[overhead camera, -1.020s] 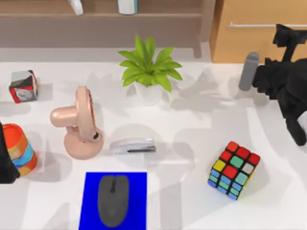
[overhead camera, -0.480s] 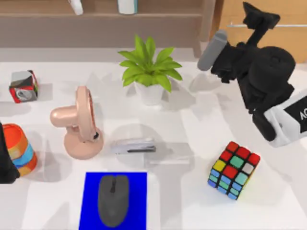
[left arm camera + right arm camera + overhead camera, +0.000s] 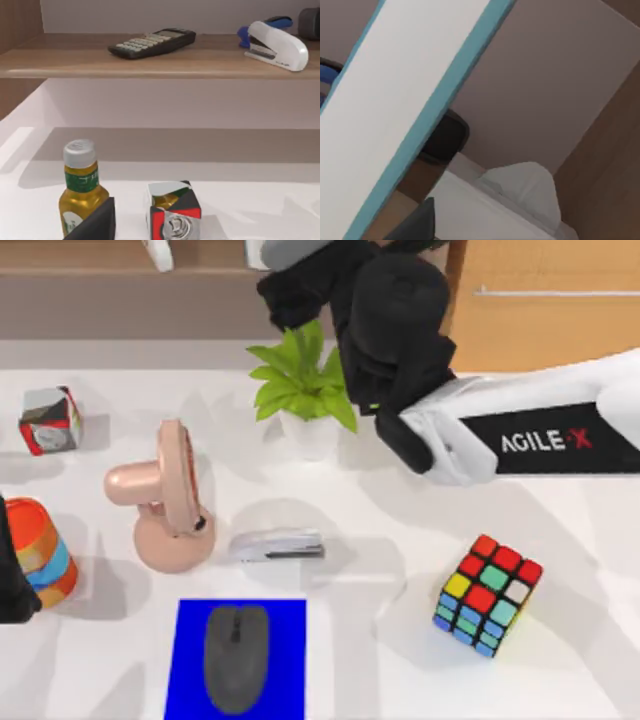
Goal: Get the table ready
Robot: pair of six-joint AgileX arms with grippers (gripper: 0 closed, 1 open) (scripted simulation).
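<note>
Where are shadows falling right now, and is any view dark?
Top view: soft overlapping shadows on the table, the fan casting rightward, the Rubik's cube leftward. Left wrist view: a shadow band lies on the wall below the shelf. Right wrist view: evenly lit. None is dark.

Bright, even light falls on the white table (image 3: 560, 640), seemingly from overhead. Soft grey shadows spread beside the pink fan (image 3: 165, 495), the potted plant (image 3: 308, 385) and the colour cube (image 3: 487, 594). No glare; edges look slightly soft throughout.
</note>
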